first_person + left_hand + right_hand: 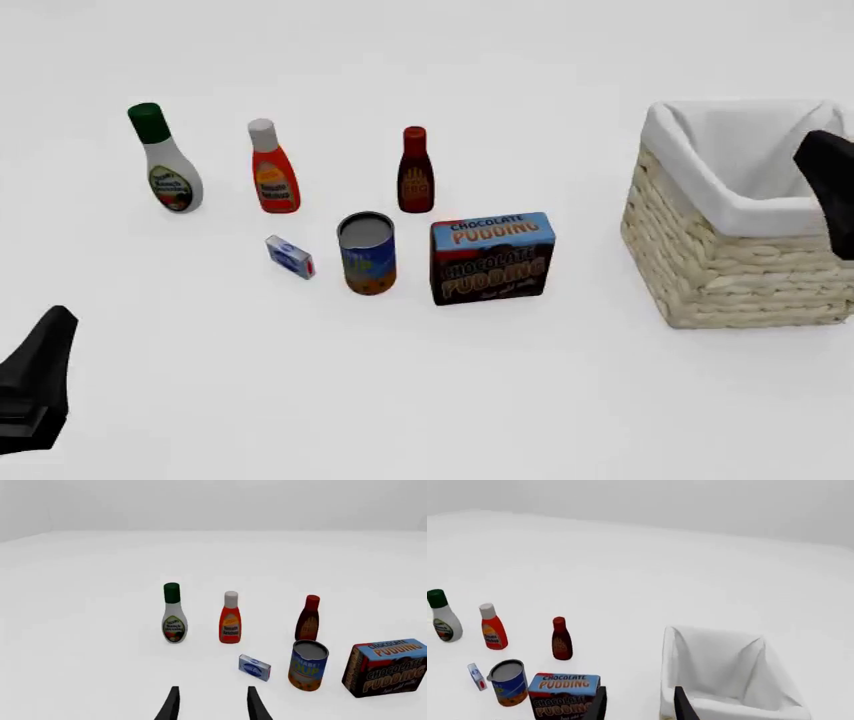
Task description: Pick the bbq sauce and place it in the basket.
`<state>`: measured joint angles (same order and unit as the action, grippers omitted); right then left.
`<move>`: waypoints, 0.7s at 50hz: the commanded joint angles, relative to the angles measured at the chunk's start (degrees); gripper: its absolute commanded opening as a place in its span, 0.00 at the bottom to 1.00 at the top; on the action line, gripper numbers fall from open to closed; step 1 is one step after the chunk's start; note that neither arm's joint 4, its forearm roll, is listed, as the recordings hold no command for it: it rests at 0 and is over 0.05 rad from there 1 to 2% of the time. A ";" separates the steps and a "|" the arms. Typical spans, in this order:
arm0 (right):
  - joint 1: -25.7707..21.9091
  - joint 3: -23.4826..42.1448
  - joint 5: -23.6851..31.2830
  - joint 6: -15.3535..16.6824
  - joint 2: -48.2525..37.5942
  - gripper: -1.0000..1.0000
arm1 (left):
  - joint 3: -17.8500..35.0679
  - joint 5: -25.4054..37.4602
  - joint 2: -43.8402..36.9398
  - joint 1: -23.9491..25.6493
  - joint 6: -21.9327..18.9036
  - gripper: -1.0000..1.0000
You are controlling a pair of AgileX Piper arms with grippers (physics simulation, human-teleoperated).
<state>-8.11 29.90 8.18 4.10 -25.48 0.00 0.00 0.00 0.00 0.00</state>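
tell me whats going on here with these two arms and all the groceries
Nothing is being handled yet. The bbq sauce stands upright in a row with a ranch bottle and a ketchup bottle, behind a soup can, a pudding box and a small blue packet. The basket sits off to the right. The left tool and right tool are both open and hold nothing, well short of the bottle.

The left end effector (211, 704) has its two dark fingers spread apart with nothing between them. The right end effector (637, 703) is likewise parted and holds nothing. In the front view, the left arm (36, 385) shows at the lower left edge, the right arm (830, 180) at the right edge.
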 commanded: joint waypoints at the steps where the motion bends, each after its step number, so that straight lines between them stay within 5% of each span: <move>1: -3.25 8.50 2.52 0.52 -9.80 1.00 | 0.00 0.00 0.00 0.00 0.00 1.00; 6: -3.56 12.63 4.09 1.31 -13.94 1.00 | 0.00 0.00 0.00 0.00 0.00 1.00; 9: -4.55 15.12 4.59 4.52 -17.16 1.00 | 0.00 0.00 0.00 0.00 0.00 1.00; 17: -6.87 22.60 7.33 0.90 -24.81 1.00 | 0.00 0.00 0.00 0.00 0.00 1.00; 35: -12.38 39.68 6.84 -0.22 -46.68 1.00 | 0.00 0.00 0.00 0.00 0.00 1.00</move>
<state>-17.60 60.38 14.79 5.24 -60.42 0.00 0.00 0.00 0.00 0.00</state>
